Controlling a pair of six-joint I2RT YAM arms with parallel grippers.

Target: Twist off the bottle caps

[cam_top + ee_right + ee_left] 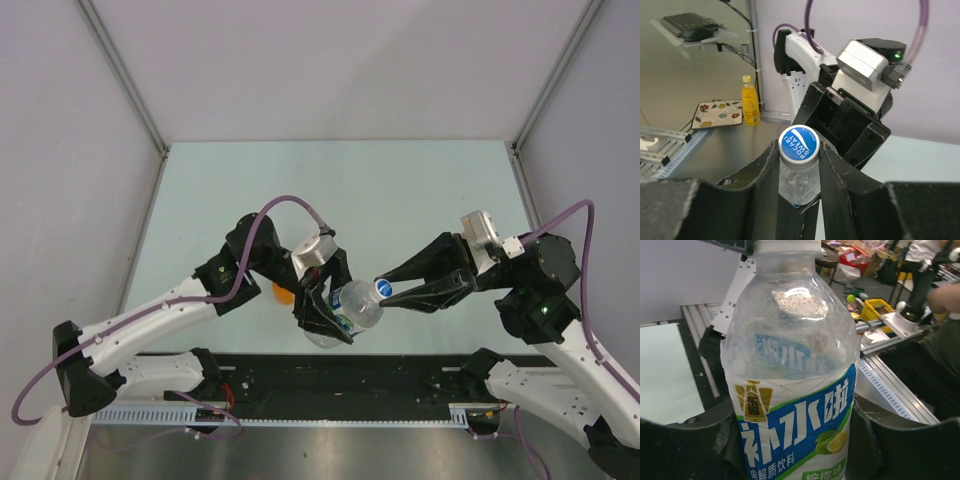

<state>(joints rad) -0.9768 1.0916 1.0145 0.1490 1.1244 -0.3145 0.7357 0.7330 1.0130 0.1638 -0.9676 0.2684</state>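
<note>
— Where's the blue cap [798, 143]?
— On the bottle [795, 405], printed "POCARI SWEAT". The right gripper [384, 290] has its jaws pinching it.
— And the bottle?
— At the near edge of the table [400, 190]. The left gripper [328, 318] has its jaws clamped round its body, and the label reads "补水啦".

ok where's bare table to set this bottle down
The far half of the pale green table, up to the back wall, is bare. Crowded near the front edge: left claw holding the clear plastic bottle, right claw on its round blue cap.
</note>
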